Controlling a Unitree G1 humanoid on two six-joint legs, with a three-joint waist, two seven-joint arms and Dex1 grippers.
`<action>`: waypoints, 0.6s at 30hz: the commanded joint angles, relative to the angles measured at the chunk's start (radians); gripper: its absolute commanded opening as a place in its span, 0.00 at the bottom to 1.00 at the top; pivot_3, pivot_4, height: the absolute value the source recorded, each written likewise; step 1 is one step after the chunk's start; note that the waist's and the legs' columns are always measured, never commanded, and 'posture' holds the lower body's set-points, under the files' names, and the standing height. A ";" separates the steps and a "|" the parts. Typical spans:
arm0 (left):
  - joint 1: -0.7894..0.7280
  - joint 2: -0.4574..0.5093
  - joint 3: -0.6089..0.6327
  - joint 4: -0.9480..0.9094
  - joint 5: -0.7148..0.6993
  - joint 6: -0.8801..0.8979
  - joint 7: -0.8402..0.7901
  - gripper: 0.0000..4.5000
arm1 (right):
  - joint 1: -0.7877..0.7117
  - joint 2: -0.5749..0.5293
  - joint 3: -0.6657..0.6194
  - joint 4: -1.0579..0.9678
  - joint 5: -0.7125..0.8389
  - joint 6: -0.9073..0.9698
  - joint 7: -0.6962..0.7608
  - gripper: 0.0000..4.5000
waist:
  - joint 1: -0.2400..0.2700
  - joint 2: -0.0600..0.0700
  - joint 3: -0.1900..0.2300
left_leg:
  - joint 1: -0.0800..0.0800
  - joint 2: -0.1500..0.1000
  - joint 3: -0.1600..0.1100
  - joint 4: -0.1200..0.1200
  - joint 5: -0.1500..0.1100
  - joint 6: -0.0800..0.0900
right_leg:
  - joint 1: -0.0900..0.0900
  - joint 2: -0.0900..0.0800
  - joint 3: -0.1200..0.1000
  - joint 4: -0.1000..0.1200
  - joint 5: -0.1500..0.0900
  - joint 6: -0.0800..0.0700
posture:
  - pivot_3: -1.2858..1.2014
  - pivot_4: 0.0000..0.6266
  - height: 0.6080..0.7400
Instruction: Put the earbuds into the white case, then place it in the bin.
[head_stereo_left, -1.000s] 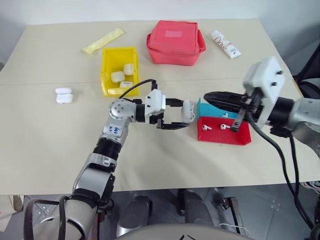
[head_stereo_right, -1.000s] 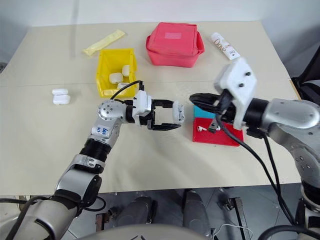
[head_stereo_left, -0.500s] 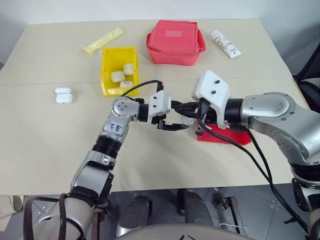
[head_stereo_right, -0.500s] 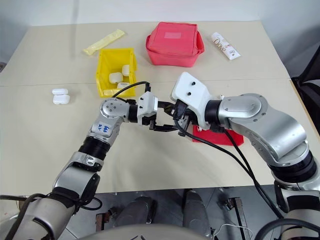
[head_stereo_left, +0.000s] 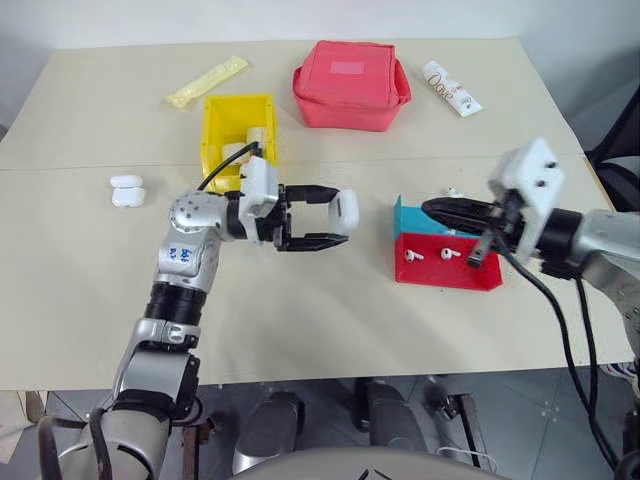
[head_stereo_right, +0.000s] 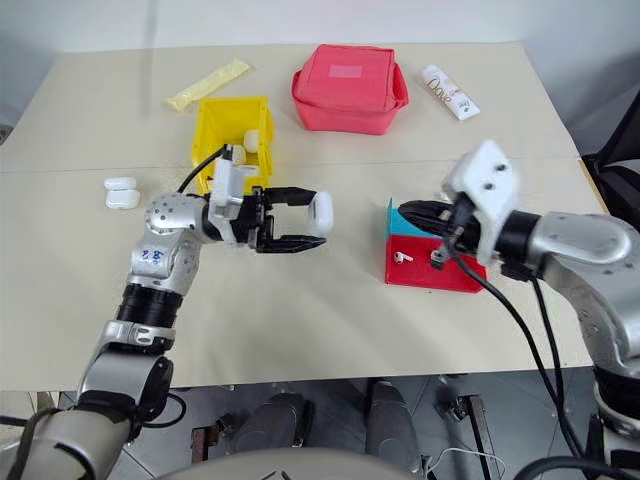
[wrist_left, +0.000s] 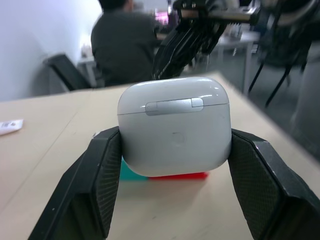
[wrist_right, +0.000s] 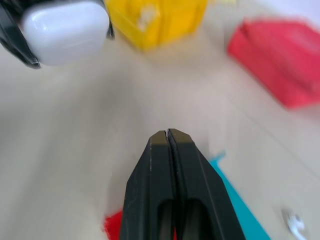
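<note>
Beige desk. Far edge: red pouch, yellow packet, white tube. Yellow bin left of centre; two white cases near left edge. Blue tray and red tray touching, right side.

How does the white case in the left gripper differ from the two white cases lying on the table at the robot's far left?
The white case is clamped in the left gripper, lifted above the table; the two white cases lie on the table, touched by nothing. The held one is alone, midway between the yellow bin and the red tray; the two lie close beside each other, left of the bin. All are closed, glossy, white, rounded.
</note>
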 joint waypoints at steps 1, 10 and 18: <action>0.014 0.051 0.060 0.001 -0.025 0.008 -0.004 0.63 | 0.065 -0.015 -0.085 0.047 0.065 -0.047 0.126 0.20 | -0.001 0.000 0.000 | 0.000 0.000 0.000 0.000 0.000 0.000 | 0.000 0.000 0.000 0.000 0.000 0.000 | 0.52 0.24 1.00; -0.102 0.093 0.177 0.217 0.083 -0.070 0.319 0.63 | 0.026 0.012 -0.060 0.191 0.043 -0.188 0.226 0.86 | 0.001 0.000 0.000 | 0.000 0.000 0.000 0.000 0.000 0.000 | 0.000 0.000 0.000 0.000 0.000 0.000 | 0.52 0.24 1.00; -0.327 0.116 0.140 0.548 0.288 -0.080 0.665 0.63 | 0.058 0.048 -0.059 0.154 0.024 -0.207 0.161 1.00 | 0.003 -0.001 0.000 | 0.000 -0.001 0.000 0.000 0.000 0.000 | 0.000 0.000 0.000 0.000 0.001 0.000 | 0.52 0.24 1.00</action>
